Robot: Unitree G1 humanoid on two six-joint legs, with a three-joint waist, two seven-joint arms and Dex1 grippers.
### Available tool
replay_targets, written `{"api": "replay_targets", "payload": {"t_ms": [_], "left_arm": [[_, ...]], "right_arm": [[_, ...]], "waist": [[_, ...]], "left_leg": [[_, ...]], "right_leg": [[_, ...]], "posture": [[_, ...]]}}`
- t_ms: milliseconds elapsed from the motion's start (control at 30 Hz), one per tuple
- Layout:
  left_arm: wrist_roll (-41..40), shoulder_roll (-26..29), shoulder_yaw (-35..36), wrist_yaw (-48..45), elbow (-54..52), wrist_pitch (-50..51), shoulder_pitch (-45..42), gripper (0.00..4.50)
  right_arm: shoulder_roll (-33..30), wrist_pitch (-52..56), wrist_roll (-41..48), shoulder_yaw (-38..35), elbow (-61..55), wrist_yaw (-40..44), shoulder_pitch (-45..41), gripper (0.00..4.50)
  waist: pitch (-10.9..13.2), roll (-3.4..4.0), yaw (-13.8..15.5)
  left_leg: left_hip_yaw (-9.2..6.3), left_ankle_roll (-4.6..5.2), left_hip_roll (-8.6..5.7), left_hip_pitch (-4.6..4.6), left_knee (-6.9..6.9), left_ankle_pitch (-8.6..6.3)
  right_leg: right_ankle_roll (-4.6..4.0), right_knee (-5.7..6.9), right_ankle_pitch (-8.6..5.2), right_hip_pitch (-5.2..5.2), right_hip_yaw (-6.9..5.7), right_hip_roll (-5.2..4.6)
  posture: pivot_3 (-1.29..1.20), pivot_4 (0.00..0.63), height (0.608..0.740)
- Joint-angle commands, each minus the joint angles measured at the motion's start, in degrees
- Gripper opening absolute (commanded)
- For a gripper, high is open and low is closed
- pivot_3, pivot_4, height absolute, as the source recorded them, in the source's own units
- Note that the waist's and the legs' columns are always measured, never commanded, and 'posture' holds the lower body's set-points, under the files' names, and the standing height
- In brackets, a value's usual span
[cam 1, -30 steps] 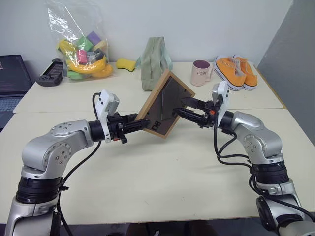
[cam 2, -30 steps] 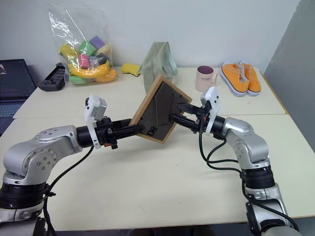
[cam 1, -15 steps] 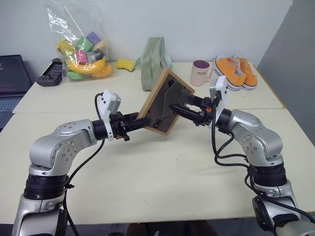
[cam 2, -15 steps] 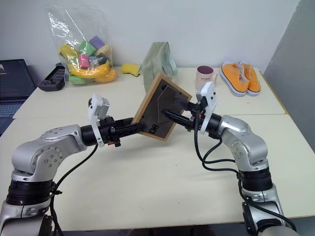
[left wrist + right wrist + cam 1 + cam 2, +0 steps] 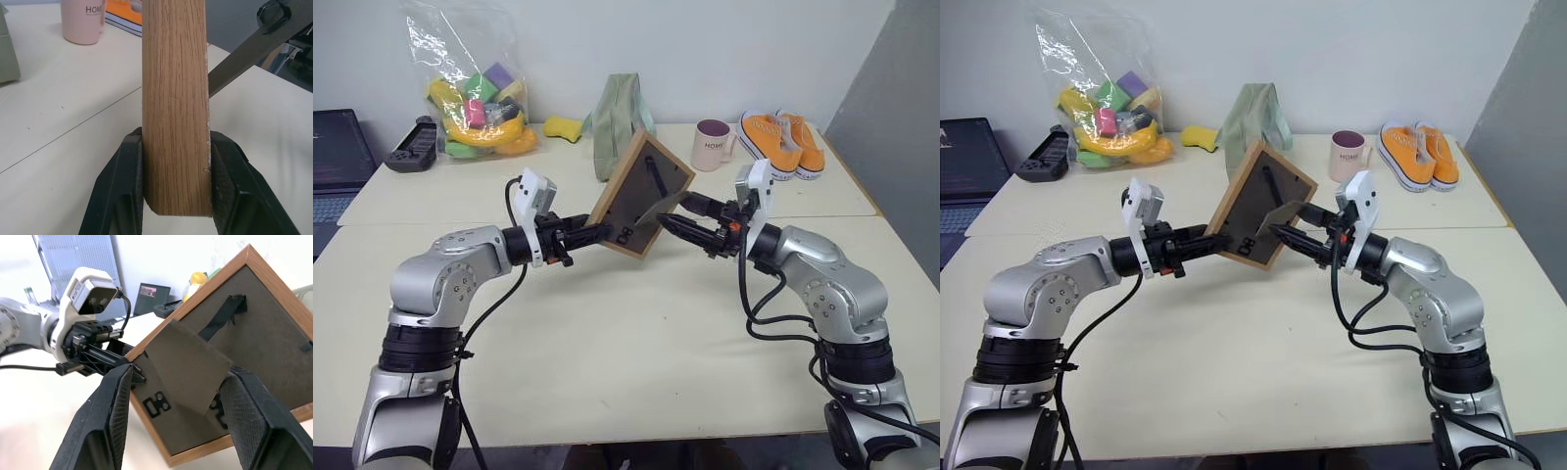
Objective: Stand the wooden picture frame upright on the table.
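Frame position: the small rectangular light-wood picture frame (image 5: 640,195) with a dark grey-brown back hangs tilted above the pale cream matte tabletop (image 5: 636,333), at picture centre, clear of the surface. Its back faces the camera, and its long axis slants from lower left to upper right.

The left gripper (image 5: 590,233) enters from the left and clamps the frame's lower corner; in the left wrist view both black fingers (image 5: 122,186) press the wooden edge. The right gripper (image 5: 676,214) lies immediately right of the frame, fingers spread, straddling the grey fold-out stand flap (image 5: 188,367) without visibly pinching it. The right gripper is therefore the nearer one for working the stand.

Judgement: the stand appears partly swung out; the next move depends on keeping it open while the frame is lowered.

Behind the frame stand an olive fabric bag (image 5: 623,113), a pink mug (image 5: 712,144) and orange sneakers (image 5: 783,142); at upper left lies a clear bag of coloured toys (image 5: 475,93). The tabletop directly beneath is unobstructed.
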Motion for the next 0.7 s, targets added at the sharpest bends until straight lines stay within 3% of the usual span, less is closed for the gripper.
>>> {"api": "replay_targets", "payload": {"t_ms": [33,200,500,700], "left_arm": [[-5.09,-0.26,3.0,0.57,-7.17,3.42,-1.27,1.37],[-9.7,-0.8,6.36,4.41,-9.15,9.33,-0.5,1.37],[-9.81,3.28,8.73,4.69,-8.48,11.4,2.2,1.37],[-11.02,3.31,10.27,6.4,-5.68,13.65,1.96,1.37]], "right_arm": [[-2.15,-4.62,-4.32,2.69,1.5,2.57,0.25,2.76],[-5.43,-12.63,-10.72,5.24,6.43,5.99,1.93,2.76],[-13.81,-27.13,-18.61,5.04,10.69,11.81,8.76,2.76],[-16.26,-50.77,-28.73,5.26,17.81,9.14,9.3,2.76]], "waist": [[-0.07,-0.12,0.0],[-0.07,-0.12,0.09],[-0.07,-0.13,0.03],[-0.07,-0.13,0.03]], "left_leg": [[-0.02,0.0,0.0,0.0,0.0,0.0],[-0.06,0.0,-0.02,-0.07,0.04,0.0],[-0.07,0.0,-0.02,-0.06,0.05,0.0],[-0.06,0.0,-0.02,-0.03,0.05,0.0]], "right_leg": [[0.0,0.0,0.0,0.02,-0.01,0.0],[0.0,0.02,0.0,0.01,-0.03,-0.03],[0.0,-0.01,0.0,0.02,-0.03,-0.03],[0.0,-0.01,0.0,0.06,-0.02,-0.03]], "posture": [[0.0,0.15,0.74],[0.0,0.15,0.74],[0.0,0.15,0.74],[0.0,0.15,0.74]]}}
